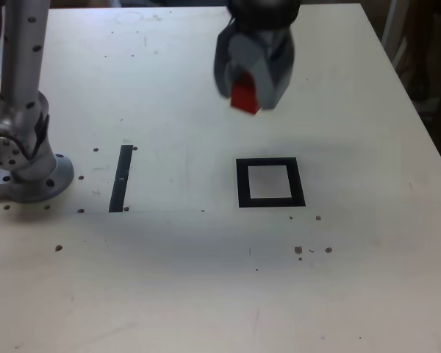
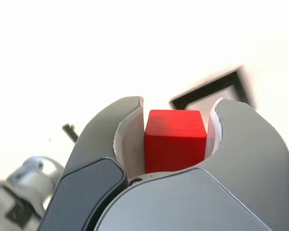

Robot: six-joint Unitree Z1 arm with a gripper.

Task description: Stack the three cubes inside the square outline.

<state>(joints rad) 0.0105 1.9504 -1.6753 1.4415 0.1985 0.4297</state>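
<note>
Gripper (image 1: 247,94) clenched on red cube (image 1: 244,97), airborne beyond square outline (image 1: 270,182). Centre over white middle, lower squarely, then release.

The gripper (image 2: 176,122) fills the lower part of the wrist view, its two grey curved fingers (image 2: 108,130) pressed against opposite sides of the red cube (image 2: 175,139), which sits squarely between them with its top face and one side face showing. Beyond the fingers the white surface (image 2: 111,48) is washed out by bright light. A corner of the square outline (image 2: 209,89) shows past the cube, slightly blurred. A short dark strip (image 2: 70,131) and the arm's metal base (image 2: 31,175) appear beside one finger.
</note>
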